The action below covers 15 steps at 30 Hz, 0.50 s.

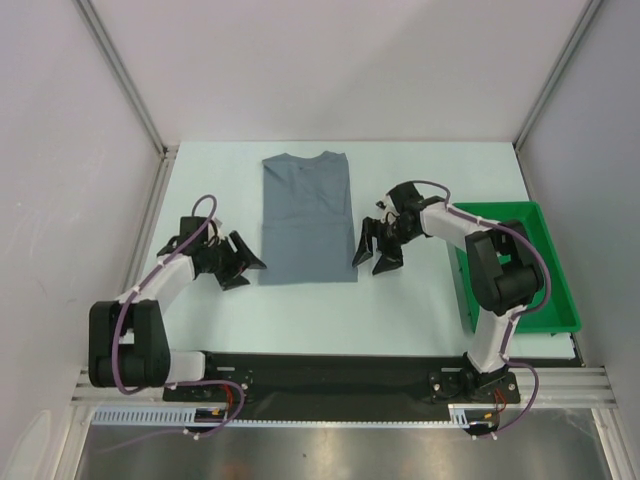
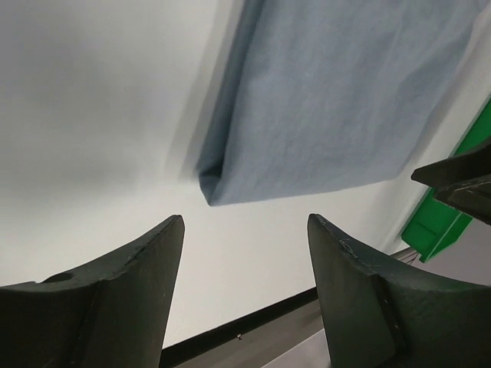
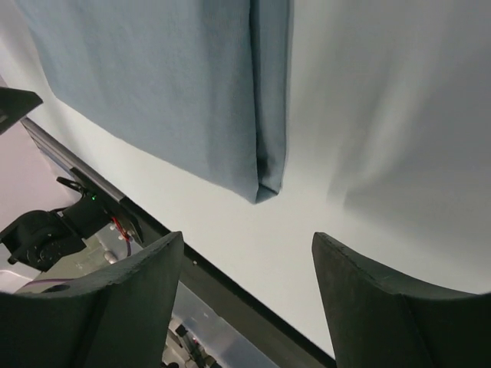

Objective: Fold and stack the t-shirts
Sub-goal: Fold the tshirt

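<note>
One slate blue-grey t-shirt (image 1: 308,220) lies on the white table with both sides folded in, a long narrow rectangle with the neck at the far end. My left gripper (image 1: 243,263) is open and empty just left of its near left corner (image 2: 219,188). My right gripper (image 1: 373,252) is open and empty just right of its near right corner (image 3: 265,184). Both grippers hover close to the table and touch no cloth. The shirt fills the upper part of the left wrist view (image 2: 337,92) and of the right wrist view (image 3: 169,84).
A green plastic tray (image 1: 556,300) sits at the right edge of the table, beside the right arm; its edge shows in the left wrist view (image 2: 441,218). A black rail (image 1: 330,365) runs along the table's near edge. Grey walls close the sides and back.
</note>
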Each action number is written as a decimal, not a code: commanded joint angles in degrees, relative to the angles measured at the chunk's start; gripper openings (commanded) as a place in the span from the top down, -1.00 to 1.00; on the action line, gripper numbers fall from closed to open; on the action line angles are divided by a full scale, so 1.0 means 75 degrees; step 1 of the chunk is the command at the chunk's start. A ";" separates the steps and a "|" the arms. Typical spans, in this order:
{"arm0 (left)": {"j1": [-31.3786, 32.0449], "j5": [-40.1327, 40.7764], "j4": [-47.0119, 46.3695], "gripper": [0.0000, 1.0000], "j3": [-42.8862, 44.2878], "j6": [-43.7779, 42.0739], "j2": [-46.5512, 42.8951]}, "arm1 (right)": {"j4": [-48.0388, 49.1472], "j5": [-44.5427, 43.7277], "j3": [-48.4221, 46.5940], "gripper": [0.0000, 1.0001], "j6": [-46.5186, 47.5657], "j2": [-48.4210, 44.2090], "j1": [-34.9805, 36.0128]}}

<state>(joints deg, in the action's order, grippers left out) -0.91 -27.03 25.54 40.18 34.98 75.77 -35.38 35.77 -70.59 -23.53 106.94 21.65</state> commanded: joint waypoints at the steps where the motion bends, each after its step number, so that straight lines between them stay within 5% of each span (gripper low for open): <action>1: -0.0148 -0.0135 -0.0428 -0.41 -0.0248 0.0035 0.0385 | 0.0532 0.0305 0.0095 -0.43 0.0008 0.0308 -0.0121; 15: -0.0231 -0.0263 -0.0803 -0.35 -0.0201 -0.0223 0.1510 | 0.1271 0.0258 0.0306 -0.07 -0.0507 0.0707 0.0054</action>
<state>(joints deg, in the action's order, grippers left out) -2.24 -28.91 22.55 38.44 34.52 84.86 -28.53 37.08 -68.51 -25.54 111.87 21.17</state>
